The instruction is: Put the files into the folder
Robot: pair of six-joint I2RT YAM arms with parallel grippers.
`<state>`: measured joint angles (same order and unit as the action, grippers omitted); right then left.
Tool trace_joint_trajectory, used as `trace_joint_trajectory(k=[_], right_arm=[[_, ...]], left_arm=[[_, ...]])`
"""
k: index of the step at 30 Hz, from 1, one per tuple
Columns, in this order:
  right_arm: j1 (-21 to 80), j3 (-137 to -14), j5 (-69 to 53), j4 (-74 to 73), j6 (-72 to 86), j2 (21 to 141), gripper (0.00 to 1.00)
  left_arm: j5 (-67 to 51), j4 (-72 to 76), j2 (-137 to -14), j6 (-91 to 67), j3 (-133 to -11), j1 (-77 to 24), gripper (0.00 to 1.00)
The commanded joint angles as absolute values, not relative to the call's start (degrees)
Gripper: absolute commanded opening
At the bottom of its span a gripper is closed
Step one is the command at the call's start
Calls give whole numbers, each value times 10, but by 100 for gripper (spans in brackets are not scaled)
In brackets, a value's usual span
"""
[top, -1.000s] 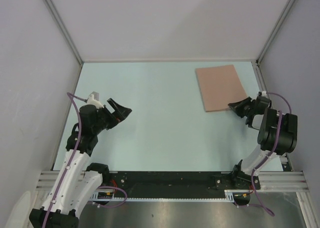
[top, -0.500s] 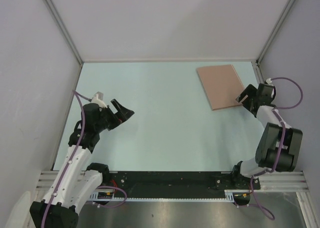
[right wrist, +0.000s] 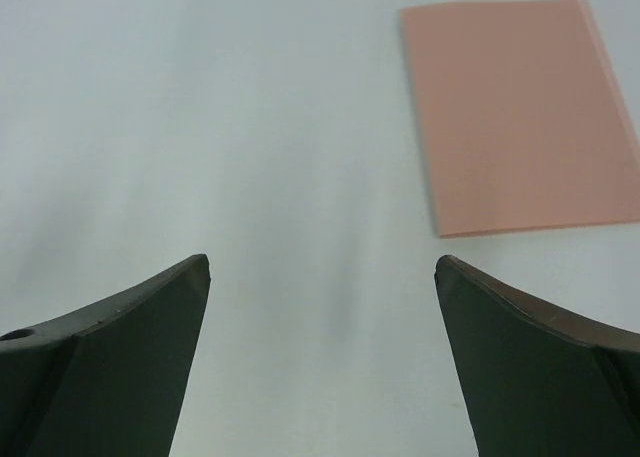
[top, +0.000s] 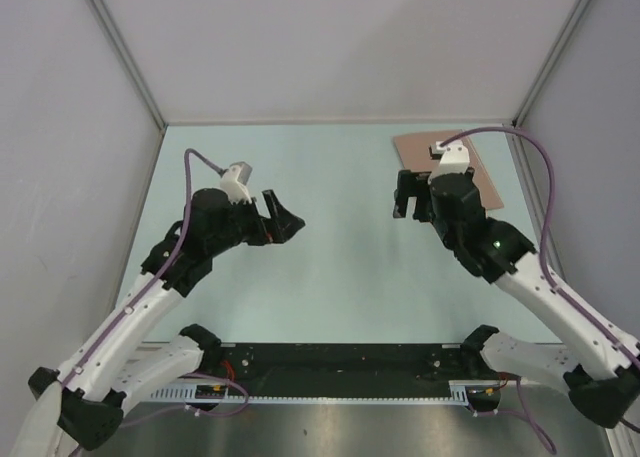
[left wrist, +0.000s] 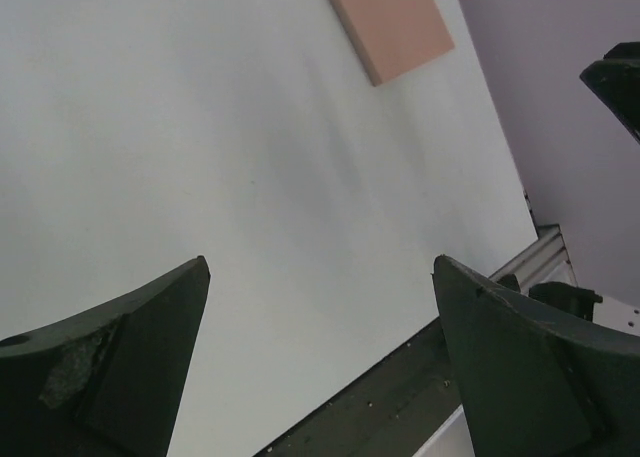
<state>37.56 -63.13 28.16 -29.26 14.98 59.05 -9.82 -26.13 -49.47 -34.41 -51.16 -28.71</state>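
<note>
- The left arm reaches from its base at the near left over the pale blue-green bench. Its black left end effector hangs above the left-middle of the surface, pointing right.
- Its two dark fingers stand wide apart with nothing held. In the left wrist view, bench surface and the dark rail at its edge show in the gap between them.
- The middle of the bench lies between the two end effectors, which are well apart from each other.
- The right end effector hovers right of centre. Its jaws are also spread wide and grip nothing, with bench surface showing between the fingers.
- The salmon-pink flat rectangular card folder lies closed and flat on the bench in the far right corner, near the right wall. From above, the right wrist covers its middle.
- In the right wrist view the folder sits ahead and to the right of the spread fingers, apart from them.
</note>
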Motion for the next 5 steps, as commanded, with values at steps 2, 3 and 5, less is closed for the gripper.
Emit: trace_joint_trajectory(k=[2,3,5], right_arm=[[515,-643,344,-337,192,513,100],[529,-642,356,-338,199,503,100],[558,-642,346,-325,195,460,100]], left_arm=[[-47,-248,-470,-323,-546,-355,100],[-45,-244,-465,-321,-549,-360,99],[-38,-243,-459,-316,-568,-373,100]])
